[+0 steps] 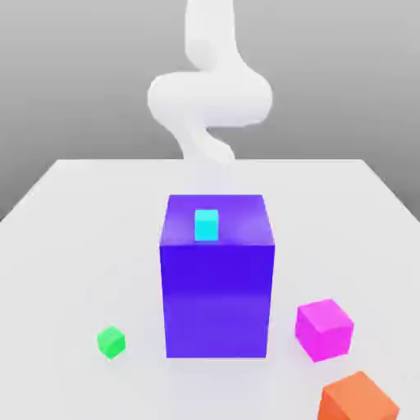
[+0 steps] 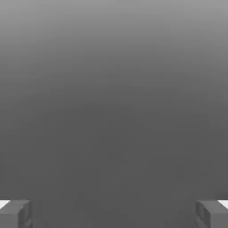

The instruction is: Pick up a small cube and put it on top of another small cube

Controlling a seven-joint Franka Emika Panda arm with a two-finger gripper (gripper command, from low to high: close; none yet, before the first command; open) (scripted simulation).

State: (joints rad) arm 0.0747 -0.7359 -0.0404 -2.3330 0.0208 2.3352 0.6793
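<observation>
Hand view's got my gripper (image 2: 114, 214) fingers wide apart, and I reckon the pink cube (image 1: 325, 330) sits well away from them, beyond the big blue block (image 1: 216, 299) and off toward the exterior view's right.

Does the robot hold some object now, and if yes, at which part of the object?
Nothing is held: the hand is open, with empty space between its two fingers.

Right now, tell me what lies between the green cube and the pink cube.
The blue block stands between the green cube and pink cube, in the exterior view.
</observation>
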